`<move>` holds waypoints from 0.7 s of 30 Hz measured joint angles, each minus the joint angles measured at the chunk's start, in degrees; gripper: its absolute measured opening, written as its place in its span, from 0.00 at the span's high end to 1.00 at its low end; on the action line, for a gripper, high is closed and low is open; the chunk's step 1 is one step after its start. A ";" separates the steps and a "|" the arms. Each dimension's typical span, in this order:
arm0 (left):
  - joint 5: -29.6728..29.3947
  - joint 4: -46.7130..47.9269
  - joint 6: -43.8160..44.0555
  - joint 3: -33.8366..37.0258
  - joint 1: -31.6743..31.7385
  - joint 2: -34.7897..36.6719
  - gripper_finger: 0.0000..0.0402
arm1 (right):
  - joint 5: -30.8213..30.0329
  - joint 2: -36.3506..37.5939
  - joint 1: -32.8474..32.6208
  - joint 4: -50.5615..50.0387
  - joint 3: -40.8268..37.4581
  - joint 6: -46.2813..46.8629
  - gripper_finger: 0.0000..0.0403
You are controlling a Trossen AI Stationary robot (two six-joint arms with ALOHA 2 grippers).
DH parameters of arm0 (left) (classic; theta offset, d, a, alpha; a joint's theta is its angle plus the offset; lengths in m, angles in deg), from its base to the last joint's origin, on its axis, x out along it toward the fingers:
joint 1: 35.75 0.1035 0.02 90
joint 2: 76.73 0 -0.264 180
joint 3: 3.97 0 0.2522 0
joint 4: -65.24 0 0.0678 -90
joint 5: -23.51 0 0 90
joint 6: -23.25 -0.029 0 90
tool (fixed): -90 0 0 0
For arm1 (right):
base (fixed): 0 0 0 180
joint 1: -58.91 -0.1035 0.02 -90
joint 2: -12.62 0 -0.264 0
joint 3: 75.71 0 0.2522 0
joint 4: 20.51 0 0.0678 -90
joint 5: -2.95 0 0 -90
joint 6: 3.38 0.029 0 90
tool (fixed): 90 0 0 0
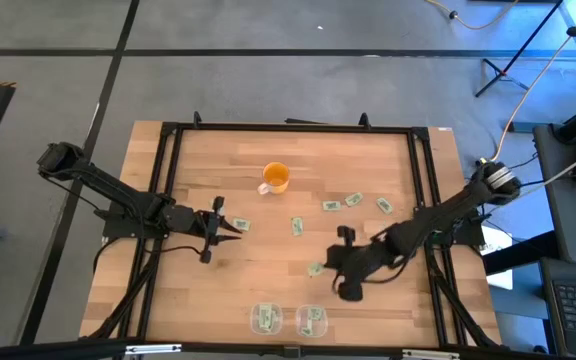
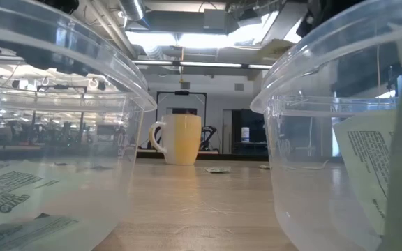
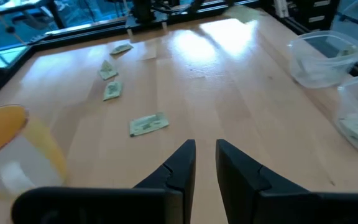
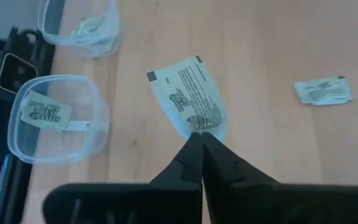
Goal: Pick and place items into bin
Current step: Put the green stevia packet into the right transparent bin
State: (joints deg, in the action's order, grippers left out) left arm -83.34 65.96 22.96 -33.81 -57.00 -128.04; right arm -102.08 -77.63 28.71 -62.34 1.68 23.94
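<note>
— Where is your right gripper (image 4: 199, 138)?

— Over the front middle of the table (image 1: 268, 290), right of centre, not far from the two clear bins. Its fingers are pinched tight on the edge of one packet (image 4: 190, 101), which hangs out in front of the fingertips above the wood.

— And the bins?

— You have a left bin (image 1: 265, 318) and a right bin (image 1: 312, 320) standing side by side at the front edge, each with at least one packet inside.

— What about the left gripper (image 3: 205, 151)?

— It hovers over the left part of the table, near the orange cup (image 1: 275, 178), holding nothing. Its fingers stand only a narrow gap apart, with a loose packet (image 3: 148, 124) lying flat on the wood just ahead of them.

— The rest of the packets?

— They are scattered on the table right of the cup: a few packets (image 1: 354, 202) in a loose row toward the right side, one (image 1: 296, 227) nearer the middle.
</note>
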 joint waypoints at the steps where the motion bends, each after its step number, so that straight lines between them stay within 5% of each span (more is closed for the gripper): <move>1: -0.38 -0.02 -0.01 0.00 0.00 0.00 0.86 | 0.01 -2.18 -0.65 -2.34 3.00 0.69 1.00; 12: -0.11 -0.02 0.02 0.00 0.00 0.00 0.85 | 5.21 -21.64 -8.34 -8.77 25.85 4.44 1.00; 21: -0.04 -0.04 0.08 0.00 0.00 0.00 0.85 | 7.67 -28.65 -9.53 -12.99 27.98 17.90 1.00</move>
State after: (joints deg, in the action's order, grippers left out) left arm -83.38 65.92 23.04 -33.81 -57.00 -128.04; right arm -94.41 -106.28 19.18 -75.33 29.66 41.84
